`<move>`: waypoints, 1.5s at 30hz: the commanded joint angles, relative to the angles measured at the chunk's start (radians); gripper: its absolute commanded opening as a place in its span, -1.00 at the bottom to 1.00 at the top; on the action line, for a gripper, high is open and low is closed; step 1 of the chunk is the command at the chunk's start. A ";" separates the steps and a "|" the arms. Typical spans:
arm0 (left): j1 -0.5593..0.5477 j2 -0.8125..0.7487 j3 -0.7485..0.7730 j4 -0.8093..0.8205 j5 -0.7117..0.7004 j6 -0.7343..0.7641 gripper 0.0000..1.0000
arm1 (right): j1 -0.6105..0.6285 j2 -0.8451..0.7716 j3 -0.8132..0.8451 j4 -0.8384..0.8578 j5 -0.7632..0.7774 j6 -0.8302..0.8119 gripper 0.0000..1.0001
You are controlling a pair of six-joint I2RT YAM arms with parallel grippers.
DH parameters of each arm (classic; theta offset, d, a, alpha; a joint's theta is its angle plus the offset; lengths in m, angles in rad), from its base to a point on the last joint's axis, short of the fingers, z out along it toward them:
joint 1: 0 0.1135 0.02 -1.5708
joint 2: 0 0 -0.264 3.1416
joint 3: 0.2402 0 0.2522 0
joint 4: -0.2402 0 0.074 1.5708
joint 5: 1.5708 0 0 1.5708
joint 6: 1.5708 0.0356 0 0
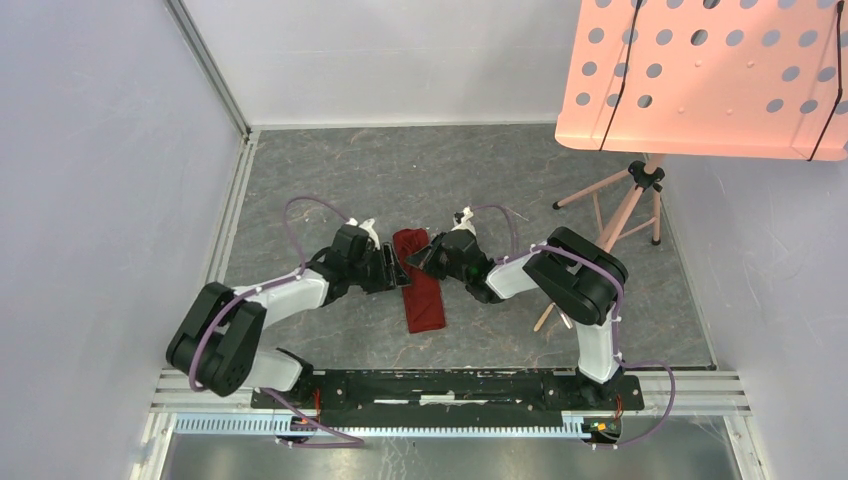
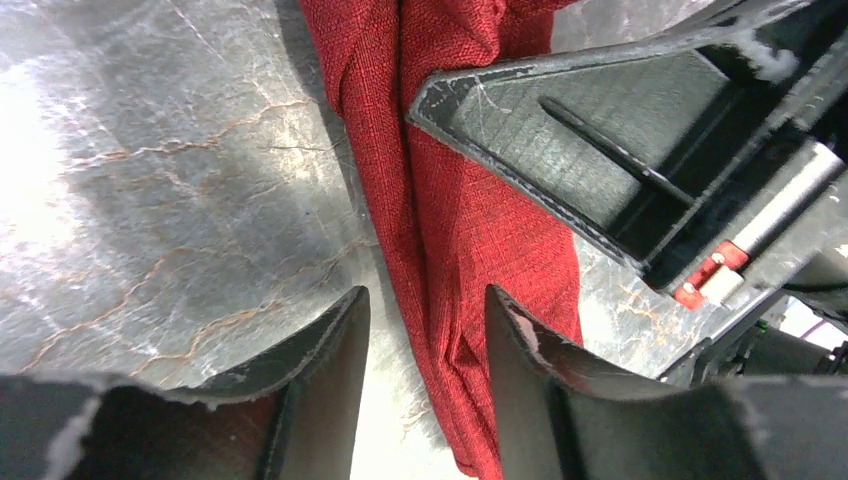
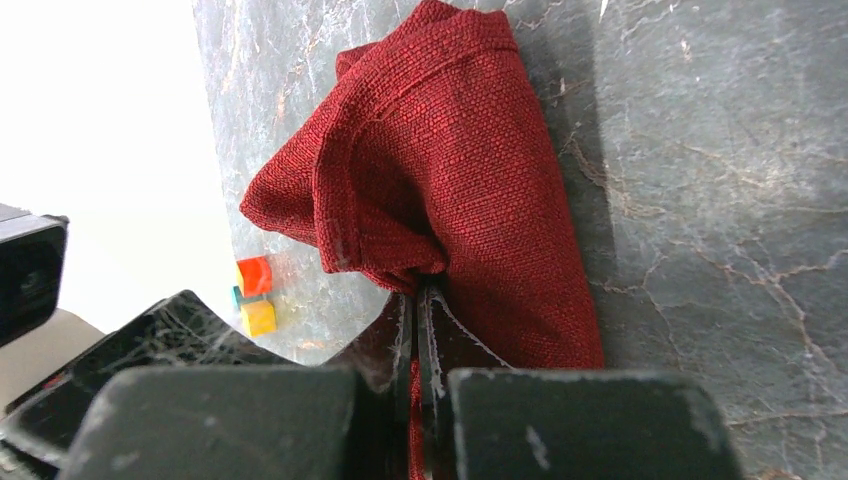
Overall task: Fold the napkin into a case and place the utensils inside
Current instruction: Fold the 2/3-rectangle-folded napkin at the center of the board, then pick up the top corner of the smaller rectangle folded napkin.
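The dark red napkin (image 1: pixel 420 282) lies on the grey marbled table as a long, loosely folded strip with a bunched far end. It also shows in the left wrist view (image 2: pixel 450 200) and the right wrist view (image 3: pixel 450 170). My right gripper (image 1: pixel 418 260) is shut on a raised fold of the cloth (image 3: pixel 418 300). My left gripper (image 1: pixel 393 268) is open at the strip's left side, with the cloth's edge between its fingertips (image 2: pixel 428 300). The right gripper's body (image 2: pixel 620 140) rests over the cloth opposite it. The handles of two utensils are in view just below my right arm.
A pink perforated music-stand plate (image 1: pixel 700 70) hangs over the back right, with its thin tripod legs (image 1: pixel 620 210) on the table behind my right arm. White walls close in the left and back. A metal rail (image 1: pixel 450 385) runs along the near edge.
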 commanded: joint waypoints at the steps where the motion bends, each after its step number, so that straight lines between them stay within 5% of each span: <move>1: -0.022 0.082 0.061 -0.030 -0.071 0.008 -0.07 | 0.003 -0.007 0.032 0.025 -0.024 -0.020 -1.00; 6: -0.023 0.132 0.061 -0.023 -0.103 -0.052 -0.33 | 0.004 -0.001 0.041 0.026 -0.073 -0.038 -0.93; 12: -0.022 0.129 0.005 0.068 -0.082 -0.139 -0.67 | -0.033 -0.089 0.042 -0.074 -0.216 -0.261 -0.08; 14: -0.022 0.132 -0.025 0.117 -0.066 -0.181 -0.72 | -0.056 -0.127 0.037 -0.109 -0.318 -0.364 0.06; 21: -0.044 0.147 -0.190 0.468 -0.035 -0.467 -0.82 | -0.076 -0.288 -0.081 -0.268 -0.534 -0.680 0.16; 26: -0.189 0.164 -0.234 0.608 -0.191 -0.612 -0.82 | -0.075 -0.386 -0.230 -0.223 -0.640 -0.746 0.09; 31: -0.281 0.183 -0.259 0.651 -0.321 -0.674 -0.76 | -0.074 -0.431 -0.326 -0.220 -0.648 -0.790 -0.13; 36: -0.281 0.149 -0.282 0.642 -0.298 -0.653 -0.52 | -0.075 -0.434 -0.377 -0.257 -0.576 -0.871 -0.23; 45: -0.223 -0.168 -0.227 0.187 -0.198 -0.437 0.14 | -0.070 -0.490 -0.236 -0.424 -0.513 -0.976 -0.03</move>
